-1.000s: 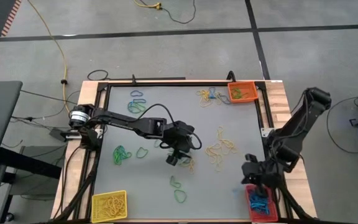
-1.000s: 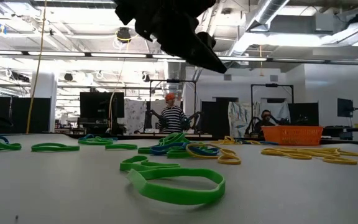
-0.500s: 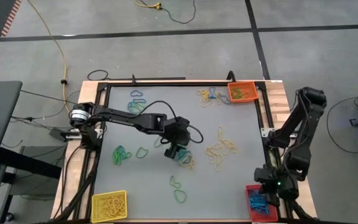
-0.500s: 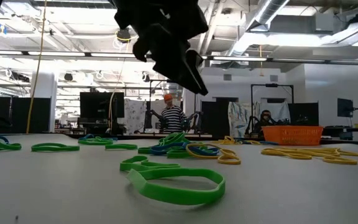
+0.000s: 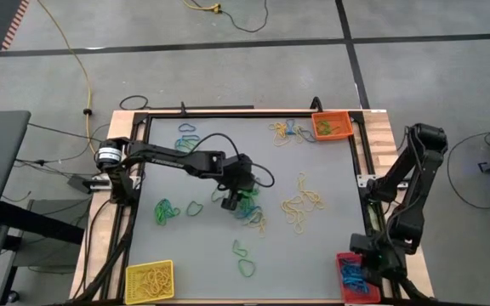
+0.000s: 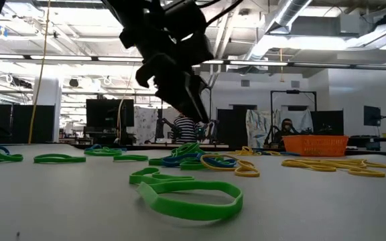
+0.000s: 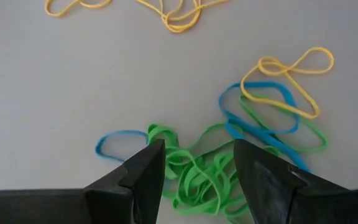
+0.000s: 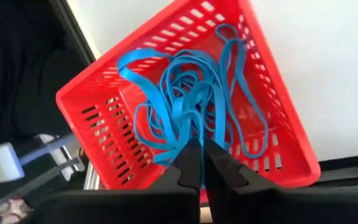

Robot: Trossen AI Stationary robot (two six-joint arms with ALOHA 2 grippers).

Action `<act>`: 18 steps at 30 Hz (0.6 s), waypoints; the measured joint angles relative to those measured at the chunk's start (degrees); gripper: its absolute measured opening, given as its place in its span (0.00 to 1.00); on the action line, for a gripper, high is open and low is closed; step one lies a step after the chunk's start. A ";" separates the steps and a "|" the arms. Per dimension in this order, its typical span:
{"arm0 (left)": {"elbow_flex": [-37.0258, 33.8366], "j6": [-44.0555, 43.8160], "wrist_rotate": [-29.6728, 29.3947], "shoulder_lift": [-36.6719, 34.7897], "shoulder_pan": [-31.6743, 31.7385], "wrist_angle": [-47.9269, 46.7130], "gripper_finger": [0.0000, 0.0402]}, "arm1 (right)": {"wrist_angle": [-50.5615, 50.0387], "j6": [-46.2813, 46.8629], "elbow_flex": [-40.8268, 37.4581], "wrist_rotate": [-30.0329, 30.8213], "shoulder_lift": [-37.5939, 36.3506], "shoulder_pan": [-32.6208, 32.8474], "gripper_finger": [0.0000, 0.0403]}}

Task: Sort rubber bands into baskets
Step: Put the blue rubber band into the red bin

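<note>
**Operator:** Report the left gripper.

**Robot:** My left gripper (image 5: 232, 201) hangs over the middle of the table (image 5: 228, 161), above a tangle of green bands (image 7: 197, 180). My fingers (image 7: 146, 171) are spread apart with nothing between them. In my left wrist view the tangle lies straight ahead in the gap. A small blue band (image 7: 118, 144) touches the tangle on one side. On the other side, a larger blue band (image 7: 257, 118), a green loop and a yellow band (image 7: 291, 78) overlap each other. In the low view the gripper (image 6: 191, 107) is above the table surface, just over the pile.

**Operator:** Report the right gripper.

**Robot:** My right gripper (image 5: 362, 265) is at the table's near right corner, over the red basket (image 8: 95, 121). My fingers (image 8: 188, 165) stand almost together. A cluster of blue bands (image 8: 185, 93) lies in the basket directly past the tips. I cannot tell whether a band is still pinched between them.

**Operator:** Locate the baskets.

**Robot:** The red basket (image 5: 353, 279) sits at the near right corner and holds blue bands. The yellow basket (image 5: 149, 280) sits at the near left corner and holds yellow bands. The orange basket (image 5: 331, 126) sits at the far right corner and holds green bands.

**Operator:** Locate the loose bands.

**Robot:** Green bands (image 5: 165, 211) lie left of my left gripper. Yellow bands (image 5: 303, 202) lie right of it. Two green bands (image 5: 243, 258) lie near the front edge. More bands lie near the far edge, some left (image 5: 187, 138) and some (image 5: 282, 132) just beside the orange basket.
</note>
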 joint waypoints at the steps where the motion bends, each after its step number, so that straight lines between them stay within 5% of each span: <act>1: -0.35 0.14 0.00 0.05 0.12 -0.04 0.45 | 0.01 0.86 0.00 0.00 -0.04 0.00 0.13; 18: -1.32 -2.93 -2.11 0.55 1.62 -4.28 0.45 | 0.20 7.04 0.00 -1.46 -0.11 0.79 0.60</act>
